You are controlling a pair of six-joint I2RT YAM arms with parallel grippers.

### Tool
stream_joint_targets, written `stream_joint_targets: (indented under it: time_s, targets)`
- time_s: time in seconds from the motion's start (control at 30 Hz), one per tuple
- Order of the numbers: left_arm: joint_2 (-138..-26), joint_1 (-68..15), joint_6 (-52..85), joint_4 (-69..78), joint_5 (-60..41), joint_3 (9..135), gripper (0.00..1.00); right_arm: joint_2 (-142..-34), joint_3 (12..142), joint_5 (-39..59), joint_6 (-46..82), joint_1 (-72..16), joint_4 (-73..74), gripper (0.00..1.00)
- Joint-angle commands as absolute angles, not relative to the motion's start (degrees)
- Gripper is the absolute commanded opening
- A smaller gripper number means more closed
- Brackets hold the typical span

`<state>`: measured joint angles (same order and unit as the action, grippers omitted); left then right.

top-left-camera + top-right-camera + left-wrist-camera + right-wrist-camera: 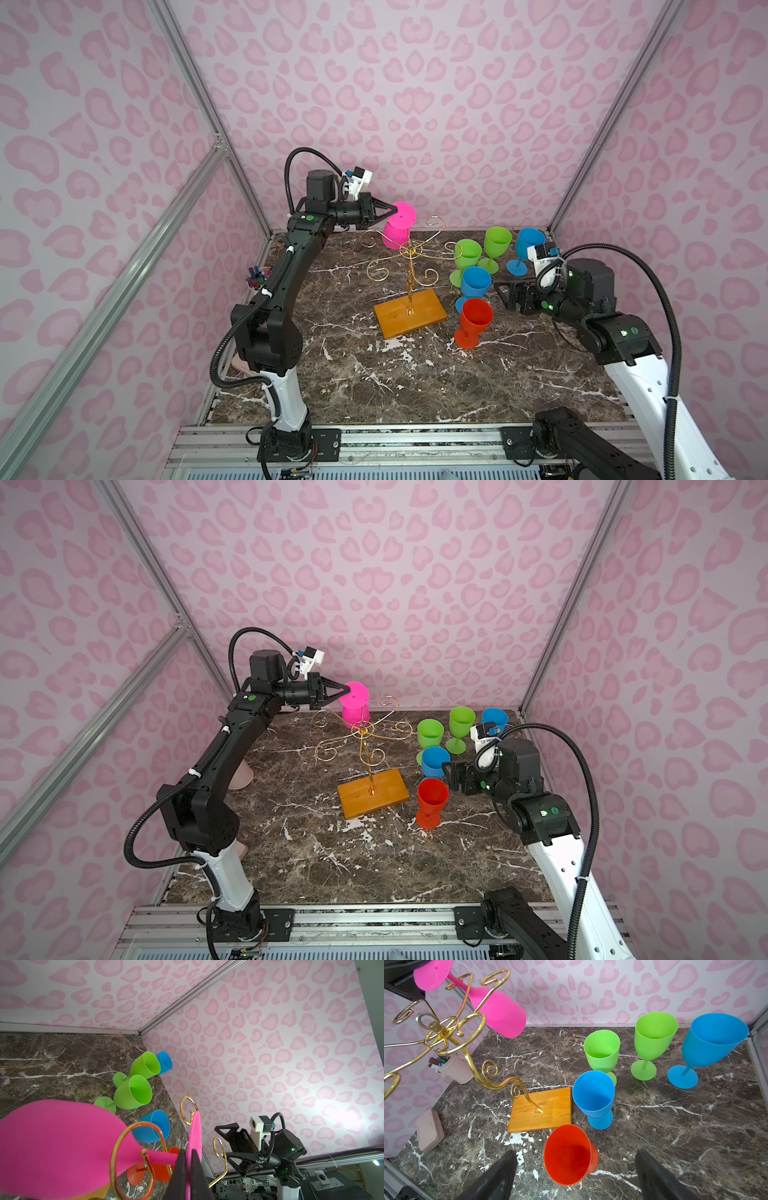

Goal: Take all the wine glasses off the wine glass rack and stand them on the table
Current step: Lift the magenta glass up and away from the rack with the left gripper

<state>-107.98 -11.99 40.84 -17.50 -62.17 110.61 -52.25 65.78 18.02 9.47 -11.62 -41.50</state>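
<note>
We see the left fingers (381, 206) closed on the round foot of the pink wine glass (395, 237). The glass hangs bowl-down from a far-left arm of the wine glass rack (401, 318), close to the far wall. The right fingers (497, 1178) stand wide apart and hold nothing, high on the right and well apart from the rack.

Only the left wrist view shows us the foot edge-on, pinched between the two fingers, with the stem lying in a gold scroll. The right wrist view shows a pale box (429, 1130) at the left edge of the surface (374, 386), which the left arm mostly hides in both top views.

Four green and blue glasses (497, 243) crowd the far right. The red glass (476, 318) stands just right of the rack's wooden base. The near half of the surface lies open.
</note>
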Motion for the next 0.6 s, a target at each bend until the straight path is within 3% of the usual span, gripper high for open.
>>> stream_joint_targets:
  time_s: [0.0,0.57]
  targets:
    - [-106.99,-11.86,39.6,-17.05,-63.56,110.01,0.03,-52.03,65.37,17.67,9.66,-11.69,-40.67,0.9]
    - [-104.85,-9.49,39.44,-16.79,-63.74,107.4,0.03,-51.86,65.46,17.4,9.67,-11.68,-40.87,0.91]
